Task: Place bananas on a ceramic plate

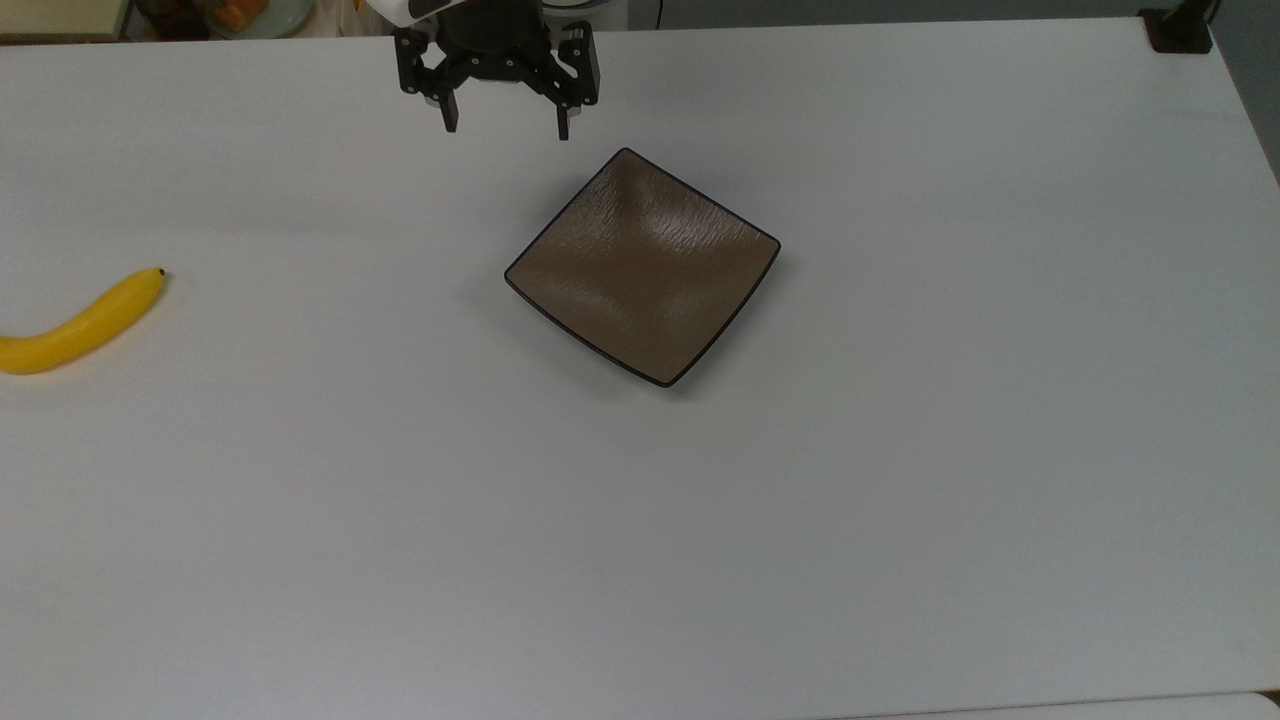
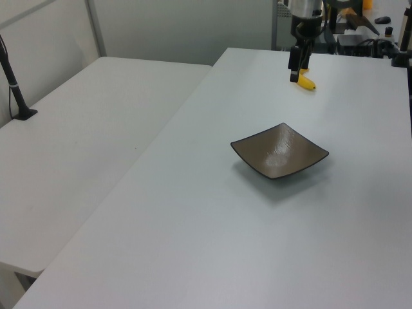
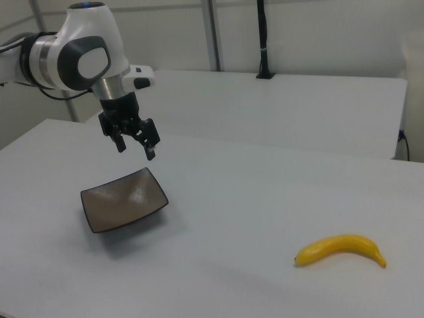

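**Banana far from plate, gripper empty above the table**

The white table (image 1: 900,520) takes up most of the room in front of me, with a second white table (image 3: 318,106) set beside it. The arm (image 3: 73,56), white with grey joints, reaches in over the table and hangs its gripper (image 1: 505,128) in the air, fingers spread apart and holding nothing. In the right view the gripper (image 3: 136,147) hovers just above the plate's far corner. The plate (image 1: 645,265), square, brown and glossy with a dark rim, lies flat near the middle of the table, turned corner-on in the top view, with nothing on it. The banana (image 1: 80,325) lies on the bare table at the top view's left edge, well apart from the plate; in the right view the banana (image 3: 341,250) sits low on the right.
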Robot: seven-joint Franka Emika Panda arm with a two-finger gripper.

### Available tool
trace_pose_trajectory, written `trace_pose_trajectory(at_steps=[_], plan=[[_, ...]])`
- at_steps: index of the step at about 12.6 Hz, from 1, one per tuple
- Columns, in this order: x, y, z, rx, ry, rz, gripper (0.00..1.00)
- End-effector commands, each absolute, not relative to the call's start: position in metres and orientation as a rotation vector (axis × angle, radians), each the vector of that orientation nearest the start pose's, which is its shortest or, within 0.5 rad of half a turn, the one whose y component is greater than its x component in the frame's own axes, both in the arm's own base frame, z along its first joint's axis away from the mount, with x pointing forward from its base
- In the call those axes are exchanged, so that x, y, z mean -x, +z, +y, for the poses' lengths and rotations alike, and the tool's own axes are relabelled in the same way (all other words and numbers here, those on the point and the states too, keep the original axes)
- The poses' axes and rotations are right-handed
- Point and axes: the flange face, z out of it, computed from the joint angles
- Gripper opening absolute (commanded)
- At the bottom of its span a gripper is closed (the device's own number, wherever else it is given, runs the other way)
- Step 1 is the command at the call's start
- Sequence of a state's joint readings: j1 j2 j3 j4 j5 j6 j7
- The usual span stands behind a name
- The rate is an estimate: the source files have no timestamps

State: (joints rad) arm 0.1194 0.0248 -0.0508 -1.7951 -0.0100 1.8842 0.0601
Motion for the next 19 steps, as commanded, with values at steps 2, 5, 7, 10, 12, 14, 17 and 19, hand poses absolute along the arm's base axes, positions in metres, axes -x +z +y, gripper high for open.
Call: trace_pose_trajectory(at_steps=[2,5,7,10,12,14,17,19], plan=[[-0.567,0.53,0.037,3.15,-0.112,-0.026,1.0],[-0.566,0.532,0.036,3.149,-0.115,-0.026,1.0],[-0.565,0.53,0.036,3.15,-0.1,-0.026,1.0],[-0.566,0.53,0.035,3.149,-0.115,-0.024,1.0],[-0.566,0.53,0.035,3.149,-0.117,-0.022,1.0],[-0.566,0.53,0.036,3.149,-0.117,-0.024,1.0],[-0.569,0.531,0.016,3.149,-0.141,0.031,1.0],[-0.572,0.534,0.001,3.146,-0.182,0.074,1.0]])
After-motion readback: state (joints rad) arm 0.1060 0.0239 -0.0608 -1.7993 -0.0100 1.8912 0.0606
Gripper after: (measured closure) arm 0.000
